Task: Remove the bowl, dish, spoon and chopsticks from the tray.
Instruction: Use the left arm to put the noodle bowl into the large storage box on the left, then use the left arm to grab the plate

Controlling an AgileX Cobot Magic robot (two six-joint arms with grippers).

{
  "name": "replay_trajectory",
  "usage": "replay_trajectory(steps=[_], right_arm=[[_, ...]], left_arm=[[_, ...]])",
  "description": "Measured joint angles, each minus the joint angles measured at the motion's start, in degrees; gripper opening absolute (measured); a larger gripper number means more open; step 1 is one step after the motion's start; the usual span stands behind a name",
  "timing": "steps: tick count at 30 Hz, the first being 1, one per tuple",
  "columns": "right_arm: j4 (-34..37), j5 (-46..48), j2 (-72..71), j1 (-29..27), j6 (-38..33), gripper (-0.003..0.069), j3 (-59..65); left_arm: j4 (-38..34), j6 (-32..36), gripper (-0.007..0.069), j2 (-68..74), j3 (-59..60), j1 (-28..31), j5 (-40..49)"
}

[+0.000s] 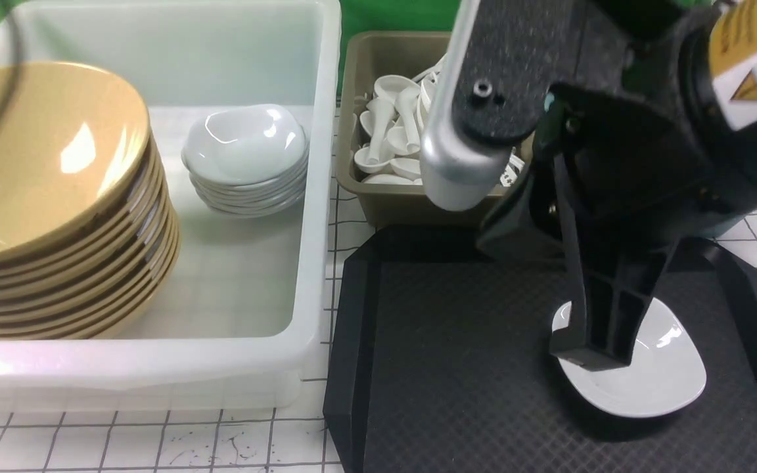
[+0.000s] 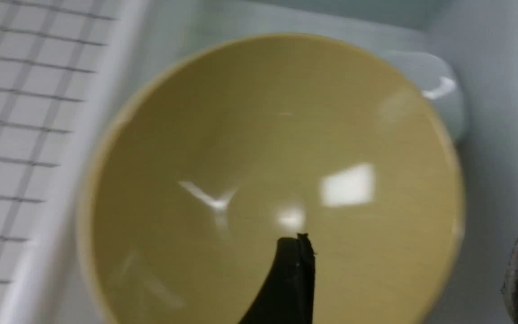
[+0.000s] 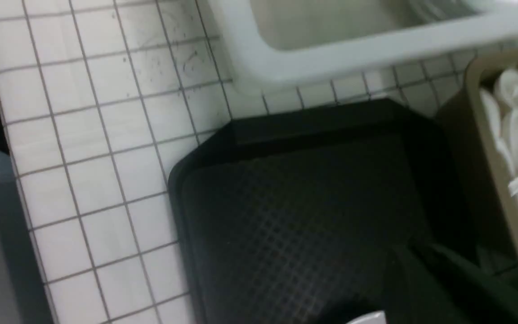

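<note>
The white dish (image 1: 654, 368) lies on the right half of the black tray (image 1: 457, 341). My right gripper (image 1: 589, 351) points down over the dish's left side, shut, with no grip showing. In the right wrist view its fingers (image 3: 409, 252) are closed over the tray (image 3: 295, 216), and a sliver of the dish (image 3: 369, 318) shows beside them. The yellow bowl (image 2: 259, 180) tops a stack (image 1: 37, 157) in the white tub. My left gripper (image 2: 414, 279) hangs open above its rim, holding nothing. Several spoons (image 1: 391, 125) fill the brown bin. The chopsticks are out of view.
The white tub (image 1: 316, 197) stands left of the tray and also holds a stack of white dishes (image 1: 247, 157). The brown bin (image 1: 359, 98) sits behind the tray's far edge. White gridded tabletop (image 1: 155, 440) lies in front of the tub.
</note>
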Motion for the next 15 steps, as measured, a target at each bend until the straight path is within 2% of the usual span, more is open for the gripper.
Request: replay_trajectory(steps=[6, 9, 10, 13, 15], right_arm=[[-0.47, -0.5, -0.66, -7.92, 5.47, 0.0048, 7.98], [-0.47, -0.57, -1.9, -10.6, 6.59, 0.0048, 10.5], [-0.2, -0.57, -3.52, -12.61, 7.32, 0.0048, 12.97], [0.17, -0.57, -8.32, -16.05, 8.67, 0.0048, 17.01], [0.24, -0.51, -11.38, -17.26, 8.87, 0.0048, 19.37]], left_arm=[[-1.4, -3.72, 0.0544, 5.13, 0.0, -23.74, -0.12], [-1.38, -5.18, 0.0544, 8.39, 0.0, -29.17, -2.0], [-1.24, -6.06, 0.0544, 12.4, 0.0, -34.91, -4.3], [-0.7, -6.32, 0.0544, 21.59, -0.19, -44.15, -9.07], [-0.19, -6.37, 0.0544, 26.36, -0.99, -47.91, -12.03]])
